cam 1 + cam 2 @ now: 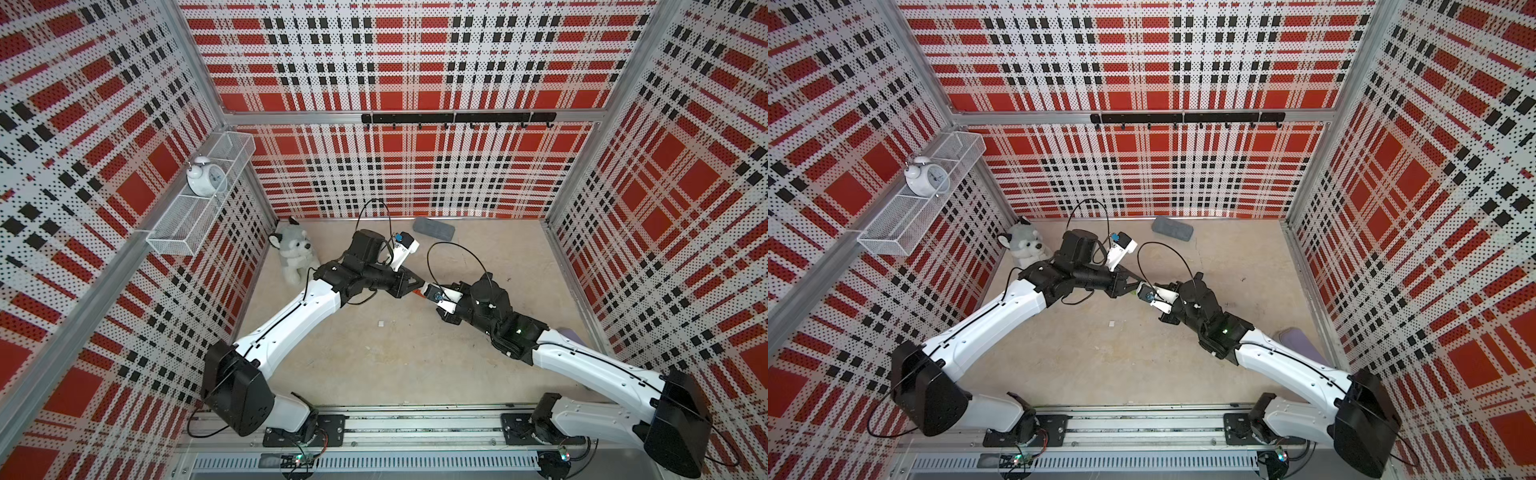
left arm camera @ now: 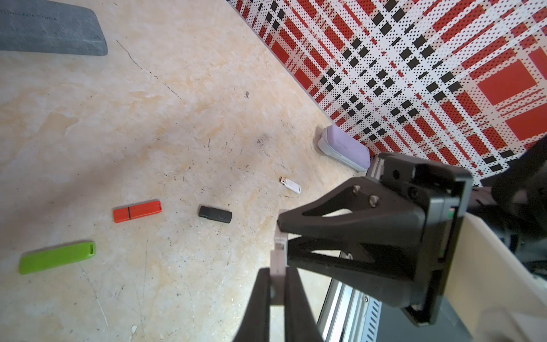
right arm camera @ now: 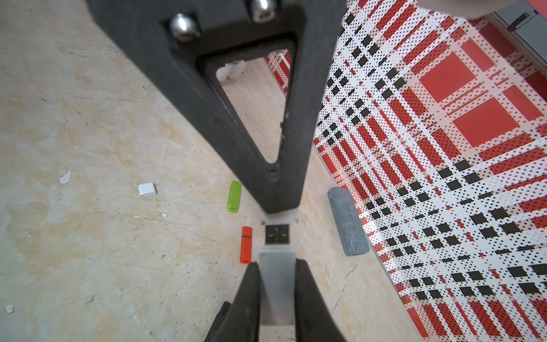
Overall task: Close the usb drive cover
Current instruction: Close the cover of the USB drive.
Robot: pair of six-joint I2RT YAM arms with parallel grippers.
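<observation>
The left end effector [image 2: 277, 270] is pressed tight on a small pale cover [image 3: 279, 218]. The right end effector [image 3: 276, 263] pinches the pale usb drive [image 3: 276, 254] by its body, and the metal plug sticks out bare. The two meet nose to nose above the middle of the desk [image 1: 374, 374]. The plug sits right at the mouth of the cover, but I cannot tell if they touch. Under them on the desk lie a green stick [image 2: 56, 257], an orange stick [image 2: 137, 211] and a black stick [image 2: 215, 213] in a loose row. A white stick [image 2: 290, 185] with its plug bare lies a bit farther off, near a purple case [image 2: 346, 148] that rests by the right wall. A small white cap [image 3: 147, 189] lies alone on the desk. A flat grey case [image 1: 434, 228] lies close to the back wall. The left arm [image 1: 291, 316] and the right arm [image 1: 582, 361] reach in from the front rail and lean toward each other. A toy husky [image 1: 293, 253] sits in the back left corner. Above it, a white alarm clock [image 1: 205, 176] stands in a wire basket [image 1: 174, 241] on the left wall. A black hook rail [image 1: 457, 118] runs along the back wall.
</observation>
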